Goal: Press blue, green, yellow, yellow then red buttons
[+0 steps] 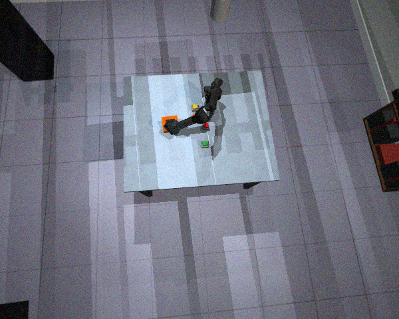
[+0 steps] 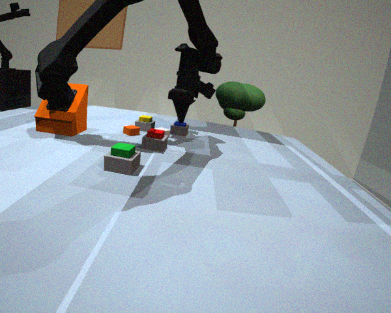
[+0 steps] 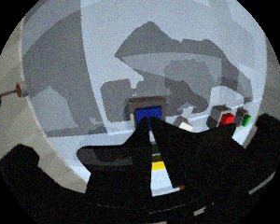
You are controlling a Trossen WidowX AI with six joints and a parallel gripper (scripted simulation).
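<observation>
My gripper (image 2: 180, 122) (image 3: 147, 119) is shut, with nothing between its fingers. Its tips are on top of the blue button (image 2: 180, 124) (image 3: 148, 112), whose cap stands low in its grey housing; in the top view the arm hides this button. The green button (image 1: 205, 143) (image 2: 122, 150) (image 3: 246, 120) stands nearest the exterior camera. The red button (image 1: 206, 125) (image 2: 155, 134) (image 3: 227, 119) stands between green and blue. The yellow button (image 1: 195, 106) (image 2: 145, 119) (image 3: 158, 165) stands at the back, partly hidden by the fingers in the wrist view.
An orange block (image 2: 131, 130) lies between the yellow and red buttons. A white block (image 3: 185, 126) lies near the blue button, mostly hidden behind the red one in the exterior view. The arm stands on an orange base (image 1: 164, 119) (image 2: 81, 111). The arm's middle passes above the buttons.
</observation>
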